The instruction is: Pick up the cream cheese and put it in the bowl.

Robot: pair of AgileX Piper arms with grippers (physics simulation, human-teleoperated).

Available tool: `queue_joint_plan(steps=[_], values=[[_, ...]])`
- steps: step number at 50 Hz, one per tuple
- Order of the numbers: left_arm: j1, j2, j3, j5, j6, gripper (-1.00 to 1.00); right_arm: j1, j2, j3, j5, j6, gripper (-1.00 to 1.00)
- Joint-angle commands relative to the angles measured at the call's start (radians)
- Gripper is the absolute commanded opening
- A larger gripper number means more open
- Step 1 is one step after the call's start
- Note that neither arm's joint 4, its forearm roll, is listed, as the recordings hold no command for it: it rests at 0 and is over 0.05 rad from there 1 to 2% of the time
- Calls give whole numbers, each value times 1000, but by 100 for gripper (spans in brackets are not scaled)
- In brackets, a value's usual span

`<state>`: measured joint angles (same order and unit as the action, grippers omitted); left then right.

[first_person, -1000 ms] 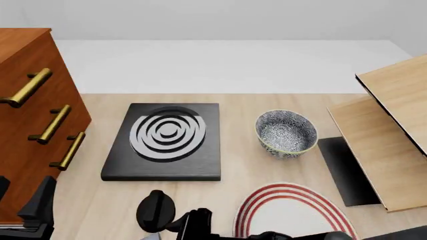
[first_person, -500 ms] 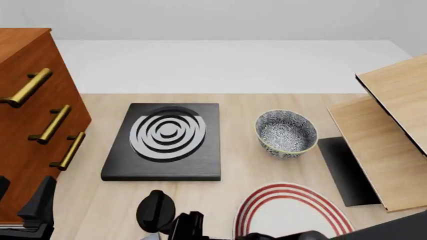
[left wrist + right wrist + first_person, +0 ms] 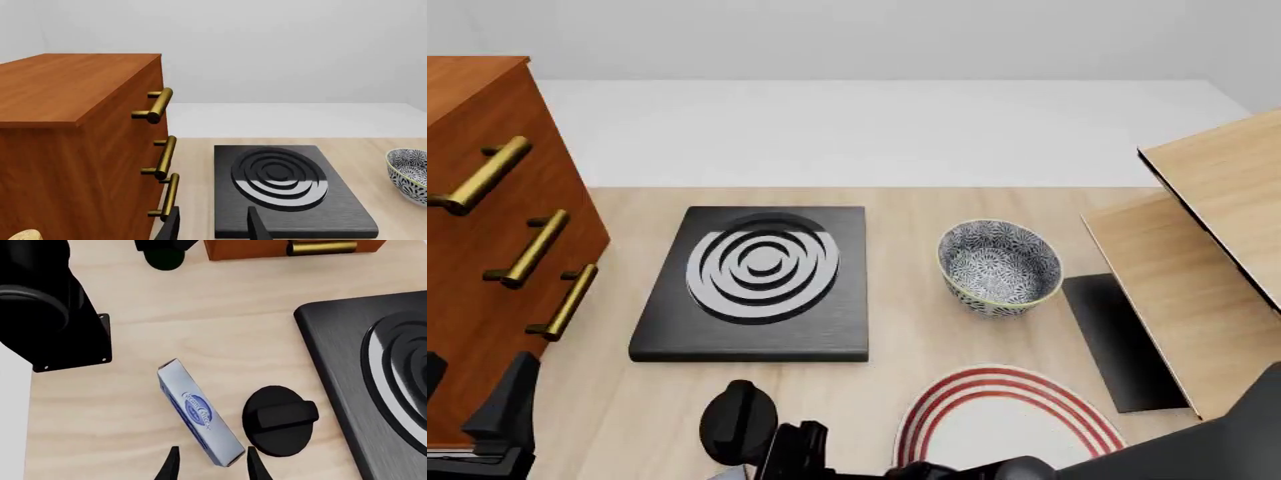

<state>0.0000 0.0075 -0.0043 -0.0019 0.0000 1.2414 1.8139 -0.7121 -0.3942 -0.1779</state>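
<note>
From the right wrist camera I see my right gripper [image 3: 209, 462] open, only its fingertips in frame, straddling one end of the cream cheese [image 3: 199, 412], which lies flat on the table [image 3: 200, 305] beside a black knob [image 3: 279, 420] near the near edge. In the front view the box is hidden behind the arm. The bowl [image 3: 1000, 266] sits mid-table, right of the stove plate [image 3: 761, 282]. My left gripper [image 3: 212, 226] is open, tips barely showing.
</note>
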Motion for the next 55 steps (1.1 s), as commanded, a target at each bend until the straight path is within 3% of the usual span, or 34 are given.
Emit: queue_joint_plan(steps=[1, 20, 21, 41, 55], values=[[0, 0, 0, 0, 0, 100, 4, 26, -13, -9, 3, 100], [0, 0, 0, 0, 0, 100, 5, 32, -22, -1, -3, 100], [0, 0, 0, 0, 0, 100, 3, 33, -23, 0, -7, -100], [0, 0, 0, 0, 0, 100, 35, -2, -13, 24, -27, -100], [0, 0, 0, 0, 0, 100, 43, -113, 16, 69, -54, -100]])
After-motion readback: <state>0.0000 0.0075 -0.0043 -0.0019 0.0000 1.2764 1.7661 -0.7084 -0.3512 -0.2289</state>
